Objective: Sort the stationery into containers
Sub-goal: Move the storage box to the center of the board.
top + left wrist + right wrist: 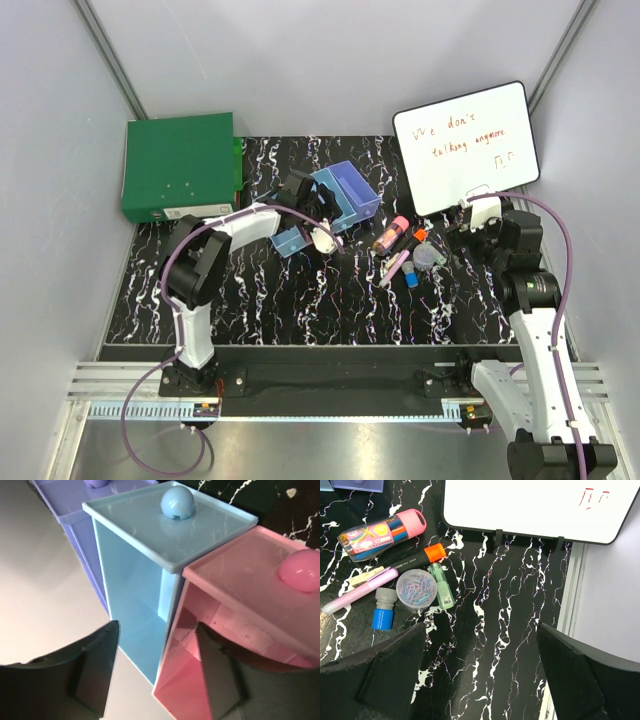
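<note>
Right wrist view shows my right jaws spread, the stationery pile (pixel 395 580) lying near their left on the bench (pixel 490 630), markers (pixel 412 559) slanting, while my left jaws gape at the bins (pixel 135 605).

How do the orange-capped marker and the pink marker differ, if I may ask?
The orange-capped marker has a black body; the pink marker is pale pink throughout. The orange-capped marker lies beside the pink-capped tube; the pink marker lies nearer the blue piece. Both lie flat, roughly parallel.
</note>
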